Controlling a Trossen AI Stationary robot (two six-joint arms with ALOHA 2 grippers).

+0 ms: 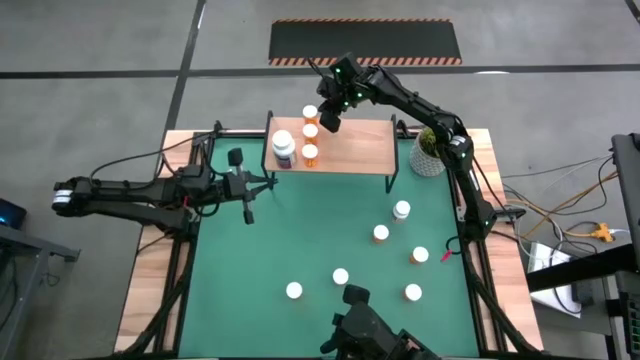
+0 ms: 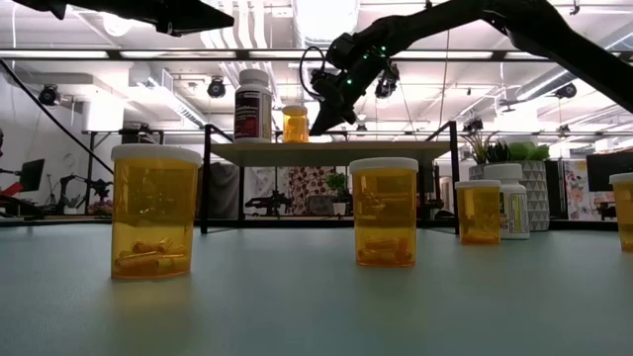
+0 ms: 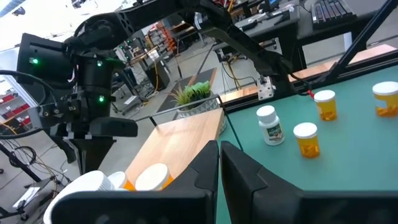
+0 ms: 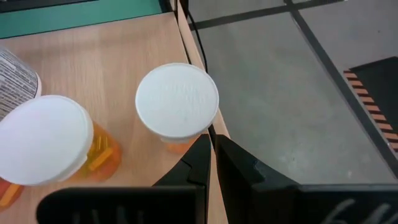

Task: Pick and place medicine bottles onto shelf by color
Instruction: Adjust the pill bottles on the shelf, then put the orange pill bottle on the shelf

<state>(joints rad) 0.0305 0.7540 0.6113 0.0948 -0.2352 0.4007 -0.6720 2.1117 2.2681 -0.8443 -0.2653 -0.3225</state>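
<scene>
Overhead, the shelf [image 1: 345, 150], a pale wooden board on thin black legs, stands at the far edge of the green mat [image 1: 300, 240]. 4 bottles sit near its left end: a larger white-and-dark bottle [image 1: 284, 148] at the left edge, and 3 orange bottles in a row beside it, 1 at the front [image 1: 310, 154], 1 in the middle [image 1: 310, 131] and 1 at the far edge [image 1: 310, 113]. In the low view the large bottle has a white cap, a dark body and a printed label, and the orange ones are clear amber cylinders with white caps and capsules lying inside.

The right gripper [image 1: 328, 118] hangs over the shelf's far edge, just beside the far orange bottle, its fingers [image 4: 205, 155] pressed together and holding nothing; the right wrist view looks down on that bottle's round white cap next to the closed fingers. The left gripper [image 1: 247, 211] hangs high near the mat's left edge, its fingers likewise closed and empty.

On the mat, 6 more white-capped bottles stand apart: 3 toward the right edge [image 1: 401, 210] [image 1: 381, 233] [image 1: 419, 255] and 3 near the front edge [image 1: 294, 291] [image 1: 341, 276] [image 1: 413, 292]. A white pot with a green plant [image 1: 429, 153] stands off the shelf's right end.
</scene>
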